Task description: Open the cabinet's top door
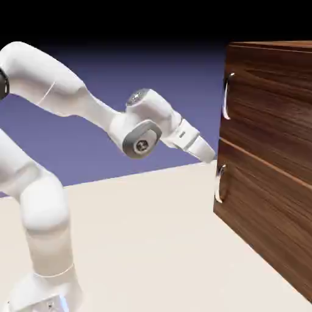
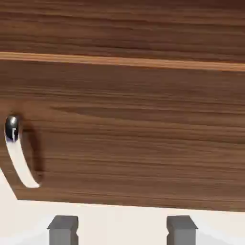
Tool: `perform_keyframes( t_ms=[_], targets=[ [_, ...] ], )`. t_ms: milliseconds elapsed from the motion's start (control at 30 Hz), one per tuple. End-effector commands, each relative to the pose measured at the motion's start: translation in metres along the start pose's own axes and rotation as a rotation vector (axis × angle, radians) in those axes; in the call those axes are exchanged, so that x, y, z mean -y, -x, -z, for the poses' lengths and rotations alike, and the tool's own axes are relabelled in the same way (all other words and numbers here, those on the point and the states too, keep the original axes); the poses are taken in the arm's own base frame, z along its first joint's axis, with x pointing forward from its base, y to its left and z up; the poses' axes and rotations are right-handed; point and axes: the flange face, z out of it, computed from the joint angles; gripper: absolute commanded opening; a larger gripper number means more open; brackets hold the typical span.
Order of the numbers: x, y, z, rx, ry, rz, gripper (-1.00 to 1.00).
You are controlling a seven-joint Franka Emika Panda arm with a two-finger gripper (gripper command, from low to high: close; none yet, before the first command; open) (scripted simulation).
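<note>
The cabinet (image 1: 268, 164) stands at the exterior view's right, a dark walnut-grain box. Its top door (image 1: 271, 103) is shut, with a curved silver handle (image 1: 226, 96) near its left edge. My gripper (image 1: 212, 156) hangs just in front of the cabinet at the seam between the two panels, below that handle and just above the lower panel's handle (image 1: 220, 183). In the hand view my gripper (image 2: 122, 228) is open, with nothing between its grey fingertips (image 2: 63, 228). That view shows the seam (image 2: 143, 62), a strip of the top door (image 2: 124, 28) and the lower handle (image 2: 18, 155).
The lower panel (image 1: 268, 219) sits shut under the top door. The cream table (image 1: 152, 244) stretches between my base and the cabinet. My forearm and wrist (image 1: 143, 131) reach across at mid height.
</note>
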Motion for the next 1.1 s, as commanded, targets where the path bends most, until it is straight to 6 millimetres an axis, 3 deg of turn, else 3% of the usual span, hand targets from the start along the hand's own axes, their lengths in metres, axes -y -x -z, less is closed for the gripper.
perform_keyframes(
  t_ms=[0,233,500,800,1067],
  targets=[
    [0.003,-0.006,0.004,-0.015,-0.008,-0.007,0.0],
    [0.02,-0.041,0.036,-0.116,-0.071,-0.048,0.0],
    [0.041,-0.065,0.07,-0.222,-0.148,-0.076,0.0],
    [0.069,-0.071,0.095,-0.328,-0.237,-0.085,0.0],
    [0.096,-0.063,0.102,-0.406,-0.311,-0.077,0.0]
  ],
)
